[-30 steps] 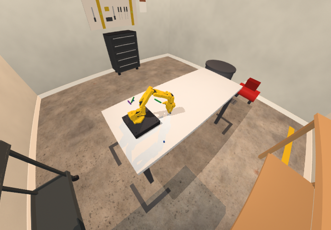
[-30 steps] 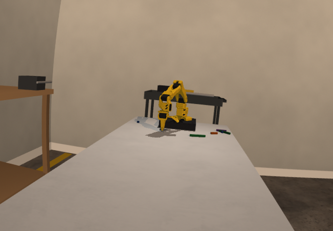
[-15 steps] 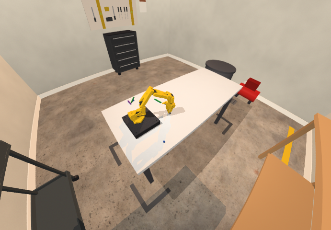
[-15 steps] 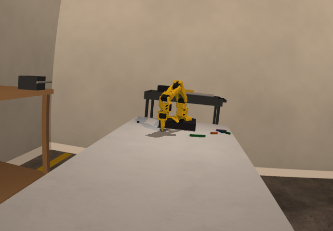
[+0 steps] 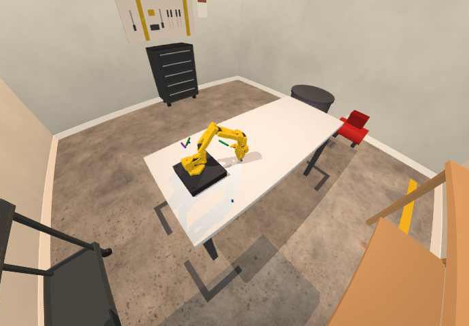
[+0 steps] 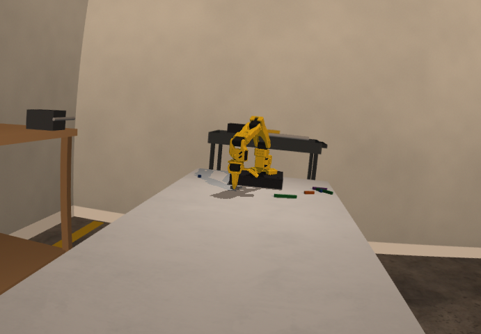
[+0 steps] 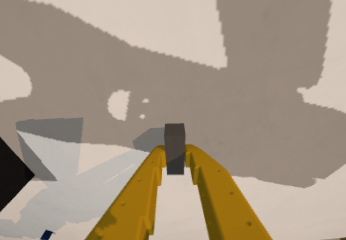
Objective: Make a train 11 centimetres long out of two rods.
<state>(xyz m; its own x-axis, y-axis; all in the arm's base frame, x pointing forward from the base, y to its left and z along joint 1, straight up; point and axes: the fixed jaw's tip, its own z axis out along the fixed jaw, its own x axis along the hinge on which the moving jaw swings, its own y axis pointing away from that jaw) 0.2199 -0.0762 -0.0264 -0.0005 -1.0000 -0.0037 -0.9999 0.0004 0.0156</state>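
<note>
My gripper (image 7: 175, 156) is shut on a short grey rod (image 7: 174, 147), which stands between the two yellow fingers and sticks out past their tips. In the top view the gripper (image 5: 239, 156) points down, close to the white table top, to the right of the arm's black base (image 5: 199, 173). It also shows in the exterior view (image 6: 234, 185). A green rod (image 5: 223, 142) lies flat on the table a little beyond the gripper, and shows in the exterior view (image 6: 285, 195) to the gripper's right.
A second green rod (image 5: 187, 141) and a purple rod (image 5: 182, 145) lie together behind the base. An orange rod (image 6: 308, 192) lies near them. A small blue rod (image 5: 232, 200) lies near the table's front edge.
</note>
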